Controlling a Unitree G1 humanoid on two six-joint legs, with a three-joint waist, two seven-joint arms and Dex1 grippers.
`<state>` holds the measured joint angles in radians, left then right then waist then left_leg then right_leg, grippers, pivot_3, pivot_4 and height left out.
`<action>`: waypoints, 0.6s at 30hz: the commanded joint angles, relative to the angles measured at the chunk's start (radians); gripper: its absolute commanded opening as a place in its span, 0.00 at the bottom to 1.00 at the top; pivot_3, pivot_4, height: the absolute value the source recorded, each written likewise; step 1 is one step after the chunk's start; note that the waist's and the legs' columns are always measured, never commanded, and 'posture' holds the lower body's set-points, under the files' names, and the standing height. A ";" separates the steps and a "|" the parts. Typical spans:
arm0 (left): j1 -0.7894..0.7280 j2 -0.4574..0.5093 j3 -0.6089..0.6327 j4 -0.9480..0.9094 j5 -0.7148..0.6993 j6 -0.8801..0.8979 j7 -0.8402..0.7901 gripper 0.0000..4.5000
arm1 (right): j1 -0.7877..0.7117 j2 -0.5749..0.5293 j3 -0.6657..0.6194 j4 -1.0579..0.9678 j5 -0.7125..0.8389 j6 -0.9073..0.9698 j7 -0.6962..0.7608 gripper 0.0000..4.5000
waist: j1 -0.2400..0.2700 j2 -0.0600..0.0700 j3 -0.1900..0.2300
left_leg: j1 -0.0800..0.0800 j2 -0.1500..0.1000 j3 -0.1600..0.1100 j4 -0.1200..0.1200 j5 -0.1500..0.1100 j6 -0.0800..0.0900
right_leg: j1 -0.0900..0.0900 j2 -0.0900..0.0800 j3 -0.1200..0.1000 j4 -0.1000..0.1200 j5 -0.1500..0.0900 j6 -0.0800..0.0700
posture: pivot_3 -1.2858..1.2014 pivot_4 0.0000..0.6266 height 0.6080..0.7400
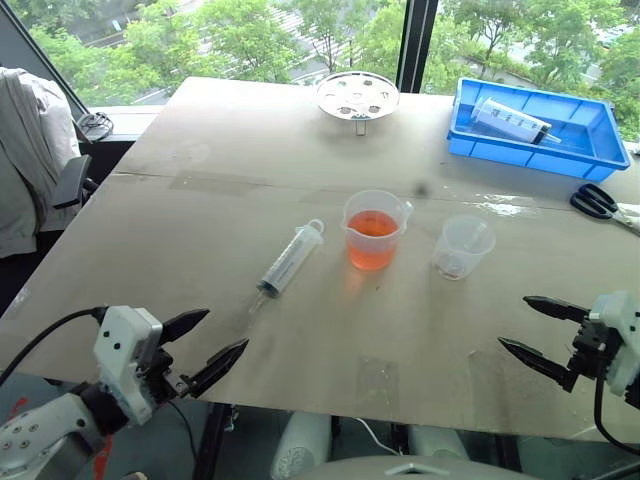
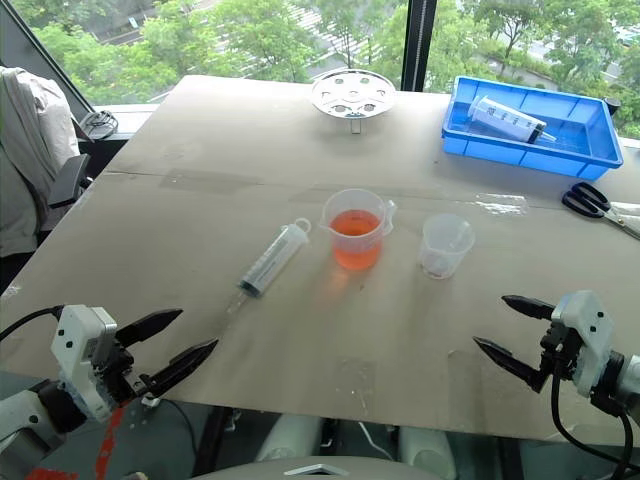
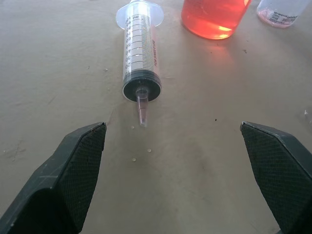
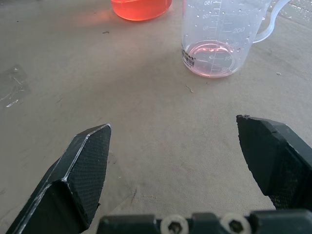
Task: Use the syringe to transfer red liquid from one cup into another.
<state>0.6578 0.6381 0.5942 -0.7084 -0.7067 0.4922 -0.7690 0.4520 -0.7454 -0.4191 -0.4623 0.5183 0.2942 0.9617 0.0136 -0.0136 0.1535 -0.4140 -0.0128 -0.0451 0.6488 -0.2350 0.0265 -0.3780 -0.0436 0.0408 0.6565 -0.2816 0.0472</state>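
On the table [image 1: 200, 240] the syringe [image 1: 291, 258] lies flat, its tip toward the left gripper [image 1: 208, 346] and its plunger end near the beaker [image 1: 375, 229]. The beaker stands in the middle with the red liquid [image 1: 373, 238] about half way up. The small cup [image 1: 463, 246] stands just beside it on the right, with only a thin pink rest at the bottom. Both grippers hover over the near edge of the table, the right gripper [image 1: 535, 328] too; both have the fingers spread wide and hold nothing. I think the main risk is at the pick: the syringe is round and can roll away if one finger touches it first, or it can be pushed into the beaker and spill it. The two cups are light and close together, so a wide arm movement can knock one. Nothing blocks the way to the syringe. Farther back are a blue tray [image 1: 590, 160] with a thicker syringe [image 1: 512, 121], scissors [image 1: 600, 203] and a round metal rack [image 1: 358, 97], all well apart.
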 commanded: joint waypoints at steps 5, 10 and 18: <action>-0.266 0.057 -0.037 -0.012 -0.142 0.116 0.121 1.00 | -0.133 0.059 0.011 -0.255 0.276 0.091 -0.116 0.99 | 0.002 0.003 0.001 | 0.000 0.000 -0.003 0.002 0.000 0.000 | 0.000 0.001 -0.002 0.004 0.000 0.000 | 0.52 0.24 1.00; -0.398 0.099 -0.034 -0.009 -0.297 0.283 0.300 1.00 | -0.274 -0.005 0.041 -0.374 0.470 0.186 -0.190 0.99 | -0.010 0.001 0.001 | -0.001 0.000 -0.001 0.002 0.000 0.000 | -0.001 0.001 -0.001 0.003 0.002 0.004 | 0.52 0.24 1.00; -0.886 0.321 -0.233 0.196 -0.593 0.777 0.720 1.00 | -0.392 -0.106 0.071 -0.406 0.533 0.223 -0.173 0.99 | 0.006 -0.003 0.004 | 0.000 -0.001 -0.008 0.003 0.000 0.000 | 0.001 0.003 -0.011 0.005 0.003 0.005 | 0.52 0.24 1.00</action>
<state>-0.1841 0.9413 0.3862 -0.5619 -1.2242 1.1880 -0.1221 0.0543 -0.8436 -0.3363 -0.8404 1.0254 0.5173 0.7794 0.0192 -0.0162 0.1579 -0.4138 -0.0141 -0.0525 0.6523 -0.2347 0.0264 -0.3768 -0.0407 0.0286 0.6613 -0.2791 0.0518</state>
